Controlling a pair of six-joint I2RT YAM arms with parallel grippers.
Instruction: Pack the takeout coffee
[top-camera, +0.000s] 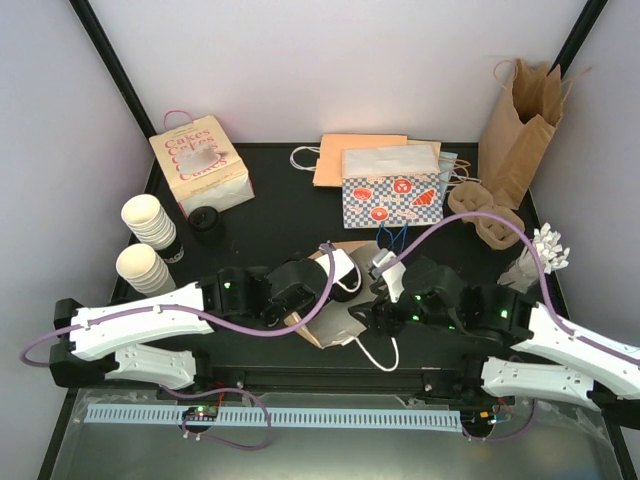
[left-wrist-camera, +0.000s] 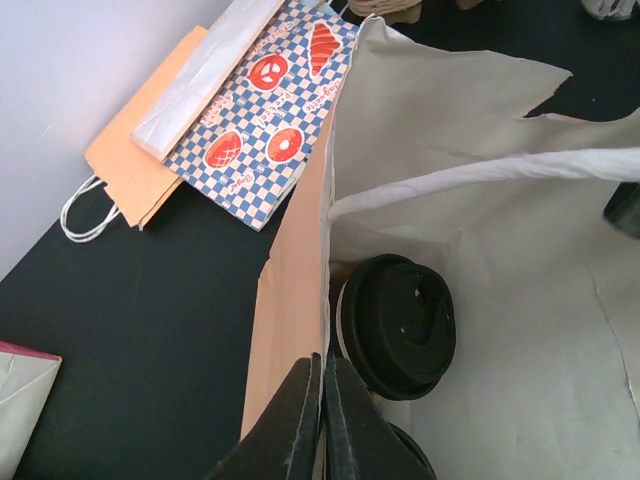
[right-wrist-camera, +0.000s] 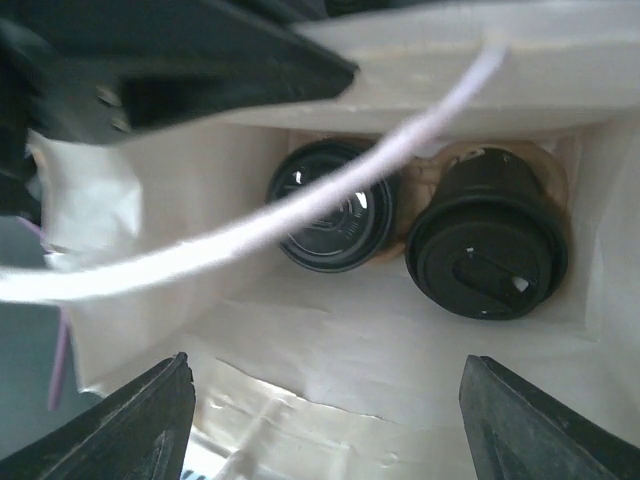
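Note:
Two takeout coffees with black lids (right-wrist-camera: 487, 250) (right-wrist-camera: 335, 205) stand side by side in a brown carrier at the bottom of an open paper bag (top-camera: 340, 322). In the left wrist view one lid (left-wrist-camera: 397, 325) shows just inside the bag's tan wall (left-wrist-camera: 290, 290). My left gripper (left-wrist-camera: 325, 357) (top-camera: 300, 285) is shut on that wall's upper edge. Over the bag's mouth my right gripper (right-wrist-camera: 325, 365) (top-camera: 395, 300) is open, with nothing between its fingers. The bag's white handle (right-wrist-camera: 300, 215) crosses in front of the left cup.
Two stacks of lidless cream cups (top-camera: 148, 222) and loose black lids (top-camera: 205, 222) stand at the left. Behind are a cream "Cakes" box (top-camera: 200, 165), a blue checkered bag (top-camera: 392, 198), a tall brown bag (top-camera: 520, 130), pulp carriers (top-camera: 485, 212) and white stirrers (top-camera: 540, 255).

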